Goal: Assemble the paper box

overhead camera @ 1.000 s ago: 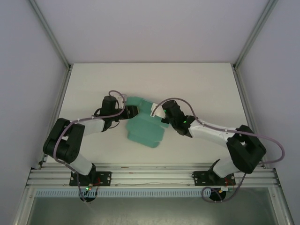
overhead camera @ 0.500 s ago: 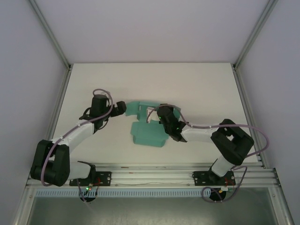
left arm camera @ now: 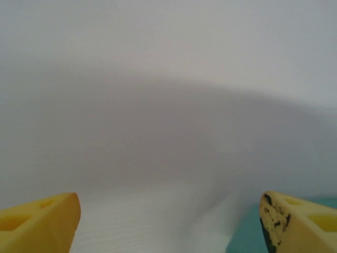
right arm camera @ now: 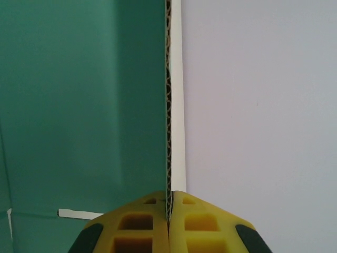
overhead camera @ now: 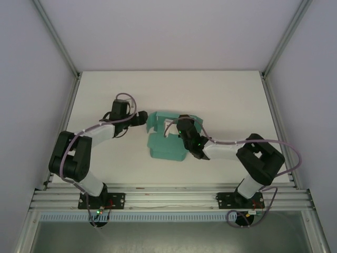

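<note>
The paper box (overhead camera: 166, 141) is a teal-green die-cut card lying mid-table, partly folded, with flaps raised at its far side. My right gripper (overhead camera: 175, 126) is shut on one upright flap; in the right wrist view the card's corrugated edge (right arm camera: 168, 105) runs straight up from between the yellow fingertips (right arm camera: 169, 208), teal face to the left. My left gripper (overhead camera: 143, 119) sits just left of the box's far-left corner. Its yellow fingers (left arm camera: 37, 221) stand wide apart with nothing between them, and a sliver of the teal card (left arm camera: 245, 245) shows by the right finger.
The white table (overhead camera: 221, 95) is walled by grey panels and aluminium posts (overhead camera: 58, 42). A metal rail (overhead camera: 168, 197) with both arm bases runs along the near edge. Open tabletop lies behind the box and at both sides.
The left arm swung back in toward the box, its gripper now by the far-left corner. The right gripper held its flap; the box turned slightly and its flaps stand higher.
</note>
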Action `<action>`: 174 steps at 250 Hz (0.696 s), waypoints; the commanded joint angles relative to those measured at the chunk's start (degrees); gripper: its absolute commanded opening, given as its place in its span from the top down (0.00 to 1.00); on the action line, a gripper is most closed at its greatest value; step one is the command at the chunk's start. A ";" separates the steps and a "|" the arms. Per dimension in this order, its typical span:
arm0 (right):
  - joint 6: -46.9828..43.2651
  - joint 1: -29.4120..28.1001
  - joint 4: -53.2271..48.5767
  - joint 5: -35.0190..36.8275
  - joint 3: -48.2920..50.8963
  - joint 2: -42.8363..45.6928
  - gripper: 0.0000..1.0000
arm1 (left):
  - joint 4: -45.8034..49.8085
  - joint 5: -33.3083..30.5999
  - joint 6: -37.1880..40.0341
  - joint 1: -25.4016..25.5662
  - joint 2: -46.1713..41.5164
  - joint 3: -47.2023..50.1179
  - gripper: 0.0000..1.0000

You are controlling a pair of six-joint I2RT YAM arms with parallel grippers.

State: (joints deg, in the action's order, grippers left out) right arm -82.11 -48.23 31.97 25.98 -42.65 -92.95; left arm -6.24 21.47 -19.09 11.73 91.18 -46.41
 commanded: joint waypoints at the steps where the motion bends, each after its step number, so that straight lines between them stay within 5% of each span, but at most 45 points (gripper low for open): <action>1: 1.69 -0.36 -0.70 3.01 -1.98 -1.36 1.00 | -7.24 5.15 2.84 1.92 -1.78 3.23 0.17; 110: -1.37 -0.38 0.60 3.59 -2.01 -2.09 1.00 | -29.61 3.92 6.40 6.86 -0.70 13.33 0.23; 174: -0.61 -1.44 -1.86 -1.20 0.54 -0.70 1.00 | -24.59 -0.53 10.92 9.88 5.70 7.79 0.29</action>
State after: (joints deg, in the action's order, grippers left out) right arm -82.56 -48.45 31.62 27.99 -43.40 -94.72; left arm -29.04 23.81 -11.40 20.25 94.45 -36.40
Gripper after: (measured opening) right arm 0.049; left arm 0.731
